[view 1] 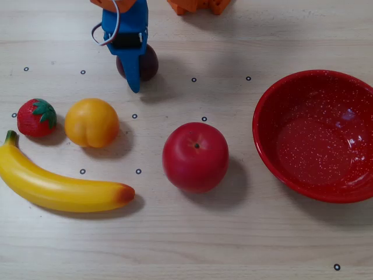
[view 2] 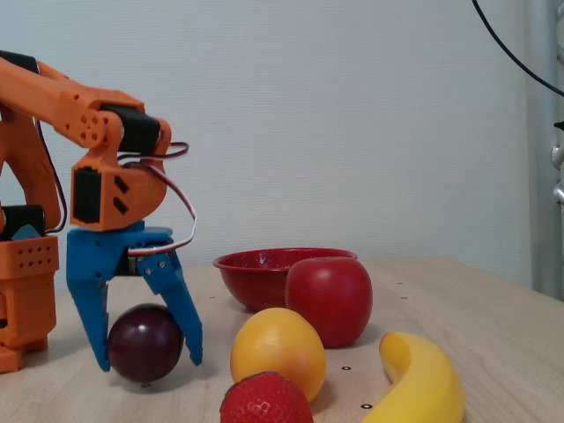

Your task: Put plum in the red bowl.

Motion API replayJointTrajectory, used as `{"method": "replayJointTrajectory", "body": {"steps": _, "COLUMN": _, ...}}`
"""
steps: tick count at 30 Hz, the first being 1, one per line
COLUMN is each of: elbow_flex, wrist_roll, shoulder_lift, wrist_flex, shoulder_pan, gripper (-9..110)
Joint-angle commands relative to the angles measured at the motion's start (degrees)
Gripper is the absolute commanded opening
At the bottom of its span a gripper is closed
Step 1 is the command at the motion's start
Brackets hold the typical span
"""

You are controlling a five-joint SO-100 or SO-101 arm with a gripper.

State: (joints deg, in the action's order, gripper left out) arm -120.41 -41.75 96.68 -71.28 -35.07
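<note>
The dark purple plum (view 1: 149, 63) (view 2: 144, 342) sits between the blue fingers of my gripper (view 1: 134, 70) (view 2: 148, 362), which is shut on it. In the fixed view the plum hangs just above the table, with its shadow under it. From overhead one blue finger covers most of the plum, at the top left of the table. The red bowl (view 1: 315, 137) (view 2: 251, 275) with white speckles stands empty at the right edge of the overhead view, far from the gripper.
A red apple (view 1: 195, 156) (view 2: 330, 300) lies between the plum and the bowl. An orange fruit (view 1: 91, 122) (view 2: 278, 351), a strawberry (view 1: 36, 117) (view 2: 264, 398) and a banana (view 1: 58, 186) (view 2: 423, 381) lie at the left of the overhead view. The orange arm base (view 2: 26, 291) stands behind the gripper.
</note>
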Motion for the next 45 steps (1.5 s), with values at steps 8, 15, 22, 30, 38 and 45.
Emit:
{"method": "replayJointTrajectory", "body": {"steps": 8, "elbow_flex": 14.4, "wrist_roll": 1.4, "shoulder_lift": 5.8, "wrist_flex": -14.3, "shoulder_pan": 0.2, "gripper": 0}}
{"method": "replayJointTrajectory", "body": {"steps": 15, "elbow_flex": 22.0, "wrist_roll": 2.3, "shoulder_lift": 11.3, "wrist_flex": -24.2, "shoulder_pan": 1.1, "gripper": 0}}
{"method": "replayJointTrajectory", "body": {"steps": 22, "elbow_flex": 32.7, "wrist_roll": 10.3, "shoulder_lift": 14.1, "wrist_flex": -34.0, "shoulder_pan": 7.6, "gripper": 0}}
{"method": "replayJointTrajectory", "body": {"steps": 30, "elbow_flex": 39.2, "wrist_roll": 22.1, "shoulder_lift": 14.9, "wrist_flex": -37.4, "shoulder_pan": 23.3, "gripper": 0}}
{"method": "replayJointTrajectory", "body": {"steps": 38, "elbow_flex": 41.7, "wrist_roll": 34.5, "shoulder_lift": 14.6, "wrist_flex": -35.8, "shoulder_pan": 41.9, "gripper": 0}}
{"method": "replayJointTrajectory", "body": {"steps": 45, "elbow_flex": 39.3, "wrist_roll": 42.8, "shoulder_lift": 14.0, "wrist_flex": -27.6, "shoulder_pan": 57.0, "gripper": 0}}
